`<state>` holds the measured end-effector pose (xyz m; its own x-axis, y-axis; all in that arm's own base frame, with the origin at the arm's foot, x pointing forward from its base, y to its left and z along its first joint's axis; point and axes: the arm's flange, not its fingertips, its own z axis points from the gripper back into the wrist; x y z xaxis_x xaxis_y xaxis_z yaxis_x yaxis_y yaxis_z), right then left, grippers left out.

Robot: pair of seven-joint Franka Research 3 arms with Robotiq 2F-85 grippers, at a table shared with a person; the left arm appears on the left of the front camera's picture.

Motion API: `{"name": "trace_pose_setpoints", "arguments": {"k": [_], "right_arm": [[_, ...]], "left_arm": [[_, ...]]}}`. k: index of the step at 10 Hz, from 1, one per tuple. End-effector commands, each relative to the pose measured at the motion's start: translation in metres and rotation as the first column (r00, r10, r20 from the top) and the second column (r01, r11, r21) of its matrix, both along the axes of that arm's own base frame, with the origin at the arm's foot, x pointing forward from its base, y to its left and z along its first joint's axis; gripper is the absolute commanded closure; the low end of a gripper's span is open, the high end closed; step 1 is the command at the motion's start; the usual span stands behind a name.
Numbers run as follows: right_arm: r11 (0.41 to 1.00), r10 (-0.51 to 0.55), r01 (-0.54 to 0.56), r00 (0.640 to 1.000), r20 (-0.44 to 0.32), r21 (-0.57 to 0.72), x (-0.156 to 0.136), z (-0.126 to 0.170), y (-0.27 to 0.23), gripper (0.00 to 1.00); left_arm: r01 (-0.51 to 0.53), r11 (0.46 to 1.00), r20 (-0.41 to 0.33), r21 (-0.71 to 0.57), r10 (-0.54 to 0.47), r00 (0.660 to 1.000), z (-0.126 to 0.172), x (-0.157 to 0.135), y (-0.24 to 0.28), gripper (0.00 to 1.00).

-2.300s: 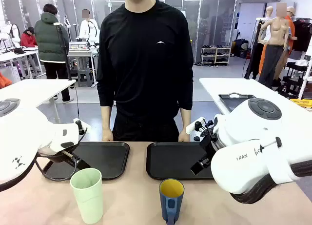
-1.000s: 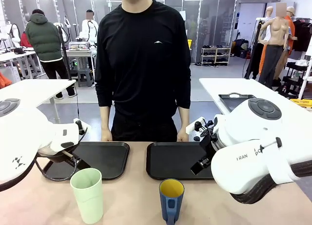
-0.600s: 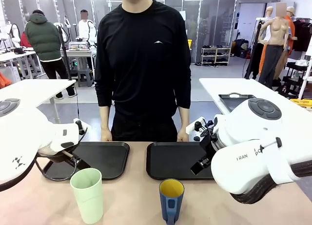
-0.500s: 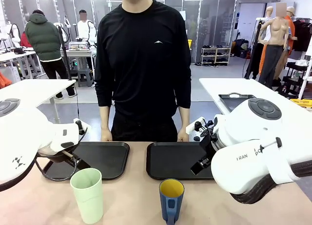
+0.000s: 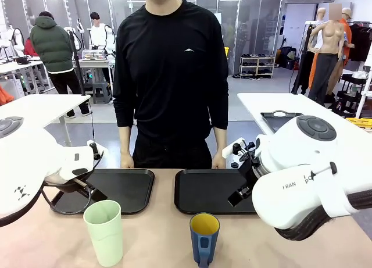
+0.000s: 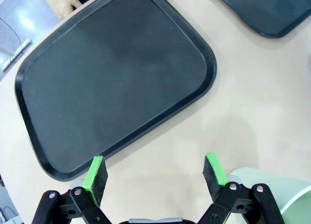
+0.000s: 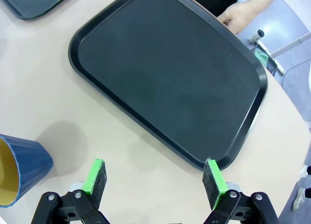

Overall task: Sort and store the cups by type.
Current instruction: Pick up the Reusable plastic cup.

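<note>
A tall, handleless mint-green tumbler [image 5: 104, 232] stands on the surface [image 5: 157, 239] at lower left of the front view. A shorter dark blue mug [image 5: 204, 238], yellow inside, stands at lower centre. The left gripper [image 6: 154, 173] and right gripper [image 7: 154, 178] both gape, holding nothing.

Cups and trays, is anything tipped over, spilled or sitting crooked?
Nothing stands out. The tumbler and the mug stand upright on the table, apart, and the left tray and right tray lie flat beyond them. No spill shows.
</note>
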<state>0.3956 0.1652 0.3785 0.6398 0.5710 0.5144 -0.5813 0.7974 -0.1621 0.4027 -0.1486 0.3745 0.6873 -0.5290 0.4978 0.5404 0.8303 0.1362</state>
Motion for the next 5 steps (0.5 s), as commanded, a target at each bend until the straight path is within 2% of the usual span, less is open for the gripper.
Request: {"name": "trace_pose_setpoints", "arguments": {"k": [1, 3, 5], "right_arm": [[0.999, -0.032, 0.033, 0.999, 0.035, -0.018, -0.003, 0.033, 0.006, 0.00], [0.997, -0.046, 0.052, 0.994, 0.103, -0.058, -0.013, 0.083, 0.014, 0.00], [0.995, -0.045, 0.060, 0.982, 0.183, -0.079, -0.023, 0.143, 0.024, 0.00]], "left_arm": [[-0.005, 1.000, 0.024, 0.010, 0.004, 1.000, 0.028, 0.000, 0.000, 0.00], [-0.036, 0.999, 0.090, 0.015, 0.035, 0.995, 0.070, 0.001, -0.006, 0.00], [-0.057, 0.998, 0.168, 0.031, 0.051, 0.984, 0.129, -0.005, -0.014, 0.00]]}}
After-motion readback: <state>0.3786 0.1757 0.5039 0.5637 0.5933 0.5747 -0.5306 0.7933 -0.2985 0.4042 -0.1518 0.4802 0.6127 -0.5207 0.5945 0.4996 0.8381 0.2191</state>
